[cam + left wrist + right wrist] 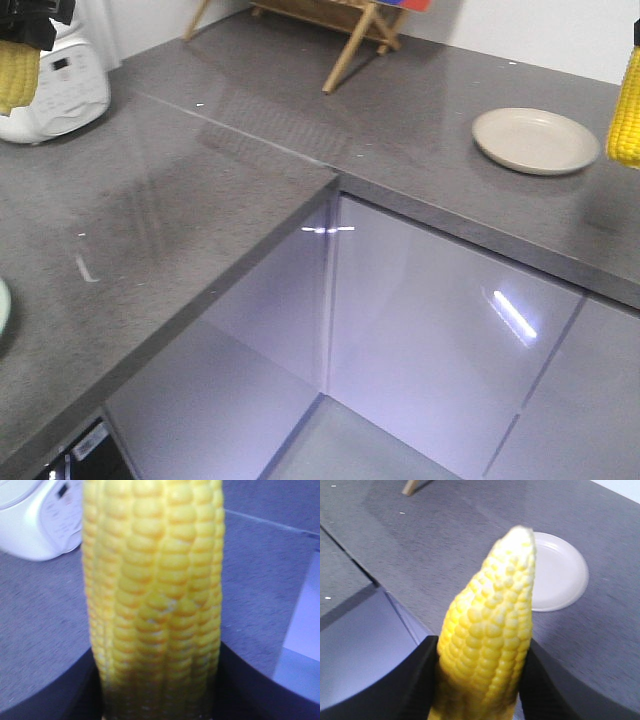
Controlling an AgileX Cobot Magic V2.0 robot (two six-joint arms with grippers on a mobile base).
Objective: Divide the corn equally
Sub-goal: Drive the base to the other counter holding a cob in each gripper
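There are markings on the control panel of the white rice cooker (55, 85), at the upper left of the front view and of the left wrist view (35, 520), and they are too blurred to read. The left gripper (157, 692) is closed on the left cob (155, 595). Its dark fingers (75, 695) press the lower sides of the cob, which stands upright and fills the middle of the frame. In the front view this cob (15, 75) hangs at the upper left edge, just in front of the cooker and above the grey countertop (200, 200). The right gripper (482, 680) is likewise clamped on the right cob (492, 630), with black fingers (415, 680) on either side of its base and the pale tapered tip pointing up. Behind the tip lies a round, cream plate (560, 575) with nothing on it. In the front view the right cob (625, 110) hangs at the right edge, just beside the plate (535, 140) and clear of the counter. Wooden stand legs (350, 40) rest at the top centre, and glossy cabinet doors (430, 330) fill the lower frame.
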